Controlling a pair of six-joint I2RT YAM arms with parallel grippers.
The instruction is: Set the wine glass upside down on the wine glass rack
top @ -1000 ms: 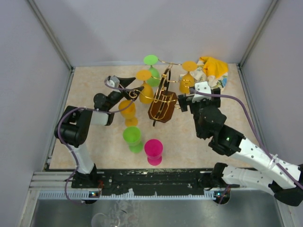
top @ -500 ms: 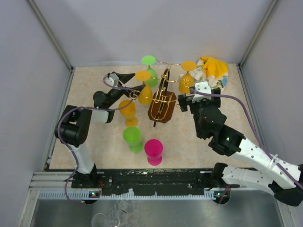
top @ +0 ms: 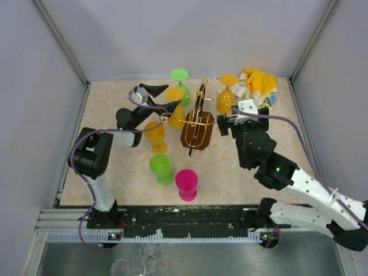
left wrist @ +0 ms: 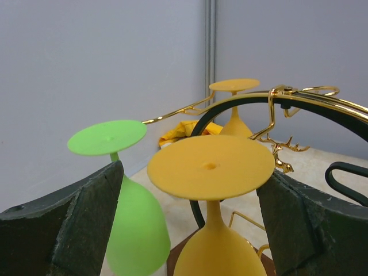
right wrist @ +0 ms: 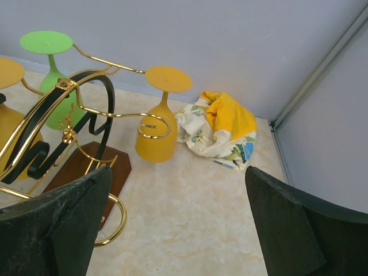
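Wine glass [left wrist: 213, 253], orange and inverted at the wine glass rack [left wrist: 241, 102], is flanked by the wide-open left pincer [left wrist: 192, 172]. It is judged light, stiff, slick plastic, best gripped at the stem. The right pincer [right wrist: 178, 172] is spread, empty.

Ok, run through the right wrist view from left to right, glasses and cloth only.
Orange glass cut off at the left edge → upside-down green glass → upside-down orange glass by the gold curl → yellow patterned cloth. The rack spans the glasses, so it is left out.
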